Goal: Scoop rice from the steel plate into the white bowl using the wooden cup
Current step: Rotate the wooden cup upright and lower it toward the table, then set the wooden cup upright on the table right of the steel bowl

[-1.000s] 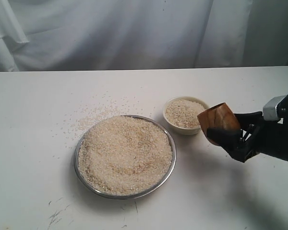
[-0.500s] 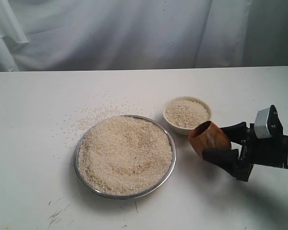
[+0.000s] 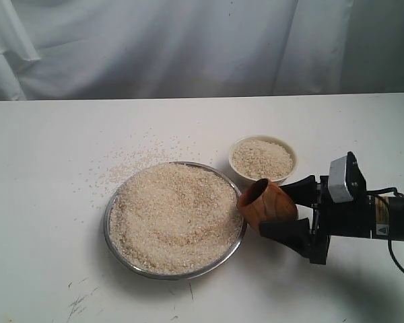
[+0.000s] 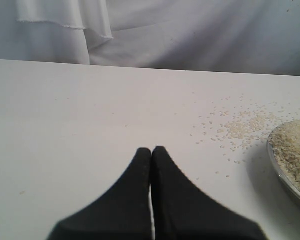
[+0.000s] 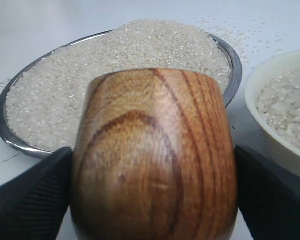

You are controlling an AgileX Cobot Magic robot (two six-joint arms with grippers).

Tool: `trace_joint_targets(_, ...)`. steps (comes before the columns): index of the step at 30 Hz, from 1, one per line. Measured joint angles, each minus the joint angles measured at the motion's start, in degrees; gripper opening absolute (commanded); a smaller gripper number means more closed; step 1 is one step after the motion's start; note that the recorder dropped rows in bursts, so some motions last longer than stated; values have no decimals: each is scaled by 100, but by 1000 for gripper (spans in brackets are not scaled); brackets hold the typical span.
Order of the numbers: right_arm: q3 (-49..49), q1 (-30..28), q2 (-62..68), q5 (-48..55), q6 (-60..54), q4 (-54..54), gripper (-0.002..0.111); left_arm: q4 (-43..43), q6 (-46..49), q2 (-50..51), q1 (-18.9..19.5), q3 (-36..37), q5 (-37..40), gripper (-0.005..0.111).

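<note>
The steel plate [image 3: 237, 239] sits near the table's middle, heaped with rice [image 3: 175, 215]. Behind it to the right stands the white bowl [image 3: 262, 180], holding more rice. My right gripper [image 3: 288, 212] is shut on the wooden cup [image 3: 266, 205], which lies on its side with its mouth turned toward the plate, right at the plate's right rim. In the right wrist view the wooden cup [image 5: 155, 155] fills the space between both fingers [image 5: 30, 195], with the steel plate [image 5: 5, 127] behind and the white bowl [image 5: 262, 82] beside. My left gripper [image 4: 151, 150] is shut, empty, over bare table.
Loose grains of spilled rice [image 3: 131, 161] lie scattered on the white table behind and left of the plate. A white cloth backdrop [image 3: 188, 47] hangs along the table's far edge. The plate's edge [image 4: 285, 172] shows in the left wrist view.
My right gripper has carried the wooden cup down and to the left, from beside the white bowl to the plate's right rim, tipping its mouth toward the rice. The left gripper shows no change.
</note>
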Motion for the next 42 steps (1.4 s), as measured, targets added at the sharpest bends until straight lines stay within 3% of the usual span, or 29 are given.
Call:
trace_joint_targets(26, -2, 288, 20, 444, 269, -12, 0, 0, 0, 0, 0, 0, 0, 0)
trace_joint_targets(32, -2, 291, 20, 457, 399, 59, 22, 0, 0, 0, 0, 0, 0, 0)
trace_joint_targets(33, -2, 291, 20, 457, 411, 70, 28, 0, 0, 0, 0, 0, 0, 0)
trace_joint_targets(34, -2, 301, 20, 457, 431, 71, 41, 0, 0, 0, 0, 0, 0, 0)
trace_joint_targets(37, -2, 301, 20, 457, 495, 71, 59, 0, 0, 0, 0, 0, 0, 0)
trace_joint_targets(42, -2, 301, 20, 470, 709, 222, 71, 0, 0, 0, 0, 0, 0, 0)
